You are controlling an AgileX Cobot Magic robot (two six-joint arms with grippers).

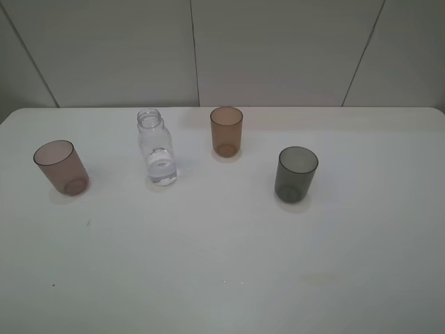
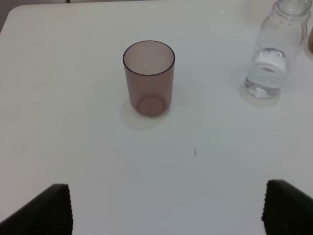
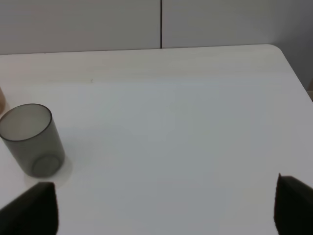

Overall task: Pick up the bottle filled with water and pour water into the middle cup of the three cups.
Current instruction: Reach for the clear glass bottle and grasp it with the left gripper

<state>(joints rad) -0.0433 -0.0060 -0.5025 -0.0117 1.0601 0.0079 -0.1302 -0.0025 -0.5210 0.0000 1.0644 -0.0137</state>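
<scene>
The clear capless bottle [image 1: 156, 148] stands upright on the white table, partly filled with water; it also shows in the left wrist view [image 2: 274, 54]. The amber-brown middle cup [image 1: 227, 131] stands to its right, farther back. The pinkish-mauve cup [image 1: 61, 168] stands at the left and shows in the left wrist view [image 2: 148, 77]. The dark smoky-grey cup [image 1: 296, 174] stands at the right and shows in the right wrist view [image 3: 32, 139]. My left gripper [image 2: 166, 208] is open and empty, back from the mauve cup. My right gripper [image 3: 166, 208] is open and empty. Neither gripper shows in the exterior high view.
The white table [image 1: 222, 264] has rounded far corners and meets a grey panelled wall [image 1: 278, 49] at the back. A small dark speck [image 2: 194, 152] lies on the tabletop in front of the mauve cup.
</scene>
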